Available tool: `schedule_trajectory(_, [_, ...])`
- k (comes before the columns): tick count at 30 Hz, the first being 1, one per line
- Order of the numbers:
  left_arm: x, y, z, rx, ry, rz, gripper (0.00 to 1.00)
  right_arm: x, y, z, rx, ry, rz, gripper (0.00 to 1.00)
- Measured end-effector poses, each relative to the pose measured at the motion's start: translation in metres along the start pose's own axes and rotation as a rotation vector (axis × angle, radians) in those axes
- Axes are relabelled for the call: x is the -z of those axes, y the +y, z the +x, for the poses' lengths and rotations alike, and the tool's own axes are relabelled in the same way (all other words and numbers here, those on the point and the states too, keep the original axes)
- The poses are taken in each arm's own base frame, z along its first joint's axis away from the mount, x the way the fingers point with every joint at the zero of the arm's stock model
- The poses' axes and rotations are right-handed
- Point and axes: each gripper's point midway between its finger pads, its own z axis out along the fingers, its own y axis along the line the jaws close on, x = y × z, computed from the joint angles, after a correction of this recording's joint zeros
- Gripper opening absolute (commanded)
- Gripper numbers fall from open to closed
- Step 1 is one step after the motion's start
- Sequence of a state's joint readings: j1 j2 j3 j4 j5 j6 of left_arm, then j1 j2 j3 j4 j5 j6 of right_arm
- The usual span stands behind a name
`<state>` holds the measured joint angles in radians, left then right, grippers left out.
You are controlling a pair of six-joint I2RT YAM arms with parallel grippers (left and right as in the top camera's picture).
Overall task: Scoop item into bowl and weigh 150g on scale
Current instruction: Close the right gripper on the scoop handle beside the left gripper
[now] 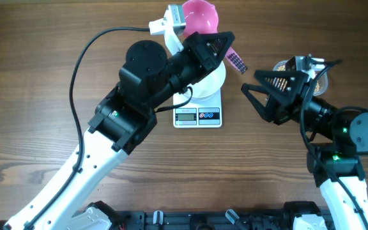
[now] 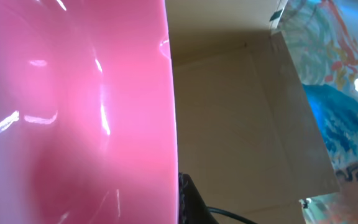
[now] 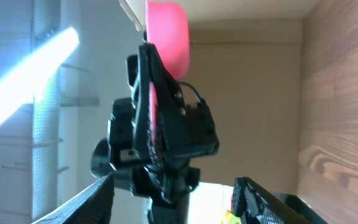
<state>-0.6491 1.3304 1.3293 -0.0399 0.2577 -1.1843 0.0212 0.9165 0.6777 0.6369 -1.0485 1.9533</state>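
My left gripper [image 1: 222, 46] is shut on a pink scoop [image 1: 200, 16], held tilted up above the far side of the white bowl [image 1: 211, 83]. The bowl stands on the small white scale [image 1: 198, 116], mostly covered by my left arm. In the left wrist view the pink scoop [image 2: 73, 112] fills the left half, with one dark finger [image 2: 188, 200] against its edge. My right gripper [image 1: 255, 101] hangs open right of the scale, with nothing between its fingers. In the right wrist view my right gripper [image 3: 174, 186] faces the left arm and the scoop [image 3: 169, 34]. I see no beans in scoop or bowl.
A clear tub [image 1: 318, 80] sits at the right behind my right arm, mostly hidden. A black cable [image 1: 85, 57] loops over the wooden table [image 1: 30, 96] at the left. The arm bases line the front edge.
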Motion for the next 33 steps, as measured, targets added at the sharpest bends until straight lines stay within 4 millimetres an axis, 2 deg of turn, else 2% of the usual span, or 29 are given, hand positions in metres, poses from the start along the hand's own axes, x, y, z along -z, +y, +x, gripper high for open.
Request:
schedule_trajectory(6, [-0.001, -0.004, 0.001, 0.014, -0.011, 0.013, 0.04, 0.000, 0.004, -0.005, -0.024, -0.033, -0.018, 0.62])
schedule_trajectory(9, [-0.005, -0.003, 0.008, 0.023, -0.003, 0.008, 0.04, 0.000, 0.007, -0.006, -0.021, -0.041, -0.033, 0.60])
schedule_trajectory(17, [-0.023, 0.009, 0.033, 0.032, 0.030, -0.029, 0.04, 0.000, 0.008, -0.009, -0.019, -0.052, -0.038, 0.46])
schedule_trajectory(20, [-0.023, 0.010, 0.032, 0.032, 0.018, -0.034, 0.04, -0.001, 0.005, -0.011, -0.014, -0.054, -0.033, 0.40])
schedule_trajectory(24, [-0.023, 0.018, 0.031, 0.036, 0.007, -0.069, 0.04, -0.002, 0.001, -0.015, -0.013, -0.058, -0.022, 0.36])
schedule_trajectory(33, [-0.022, 0.025, 0.031, 0.039, -0.001, -0.100, 0.04, -0.006, -0.014, -0.028, -0.031, -0.068, 0.006, 0.34])
